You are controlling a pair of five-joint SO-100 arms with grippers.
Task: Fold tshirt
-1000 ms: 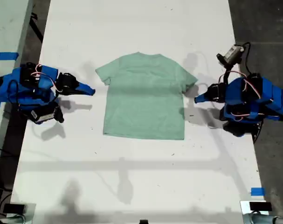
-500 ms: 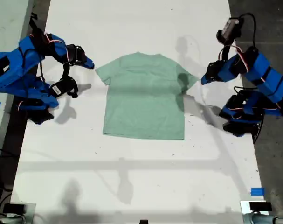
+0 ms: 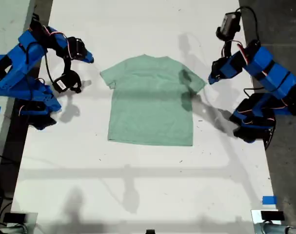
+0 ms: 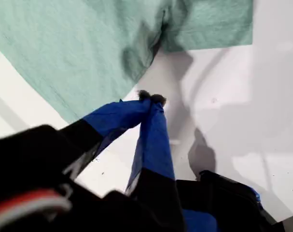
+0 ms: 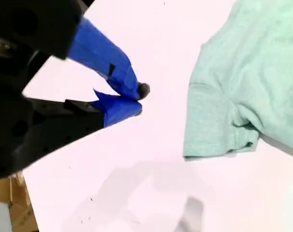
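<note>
The tshirt lies flat mid-table for folding. My first gripper and second gripper, both closed and empty, hover beside opposite sleeves.

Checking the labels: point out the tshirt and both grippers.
tshirt point(image 3: 150, 105): exterior view, middle of the chest.
my first gripper point(image 4: 151, 98): first wrist view, the closed tips of its fingers.
my second gripper point(image 5: 139, 99): second wrist view, between the closed tips.

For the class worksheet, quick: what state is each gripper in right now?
My first gripper: shut, holding nothing.
My second gripper: shut, holding nothing.
</note>
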